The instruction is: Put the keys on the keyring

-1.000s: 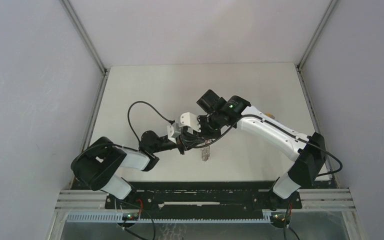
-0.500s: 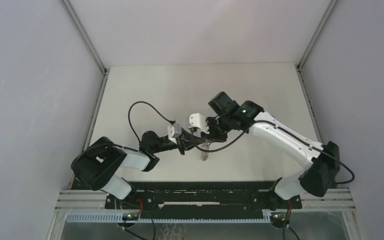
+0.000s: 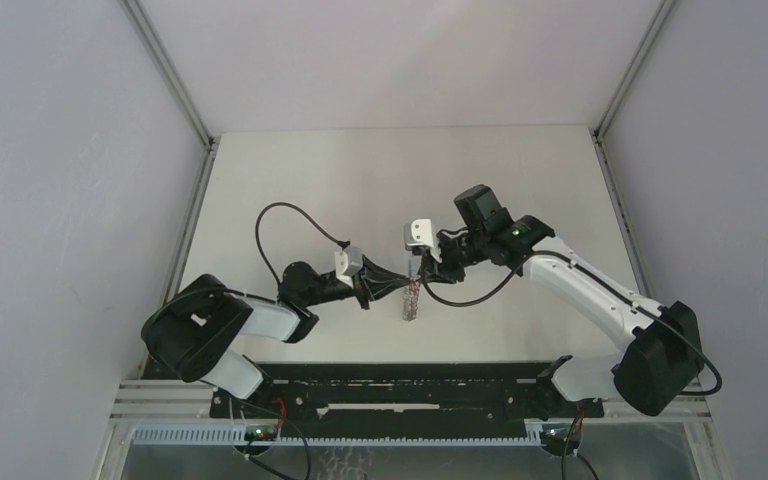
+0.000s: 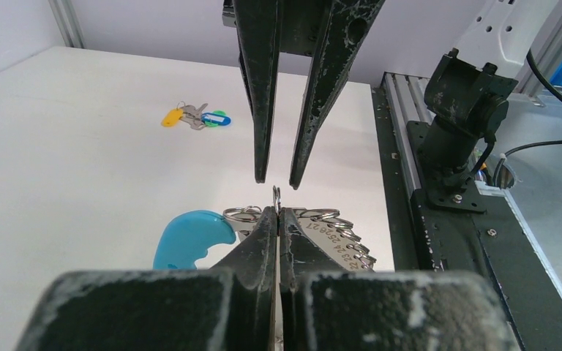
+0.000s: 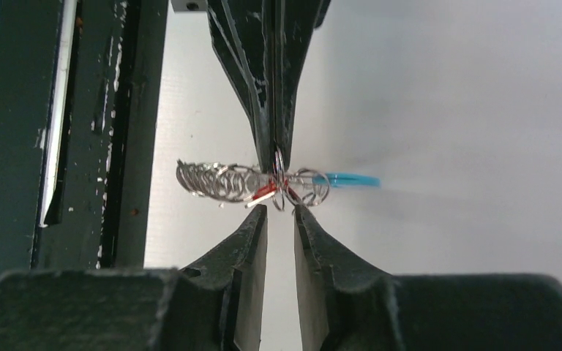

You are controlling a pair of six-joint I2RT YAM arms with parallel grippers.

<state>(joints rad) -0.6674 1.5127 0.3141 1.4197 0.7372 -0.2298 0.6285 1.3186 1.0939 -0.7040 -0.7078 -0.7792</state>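
Centre of frame, above the white counter (image 3: 360,170): the left gripper (image 3: 392,284), extended from the lower left, and the right gripper (image 3: 418,270), extended from the lower right, meet nearly tip to tip. The keyring (image 3: 412,303), a small silvery cluster, sits just below their fingers.

Lab cell: white panels (image 3: 60,150), aluminium rails (image 3: 160,402)

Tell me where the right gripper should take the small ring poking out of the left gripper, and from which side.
Take the bare arc of the small ring just beyond the shut left gripper, coming head-on from opposite. The ring stands edge-on in line with the gap of the open right gripper, so its fingers would likely close on its flat faces.
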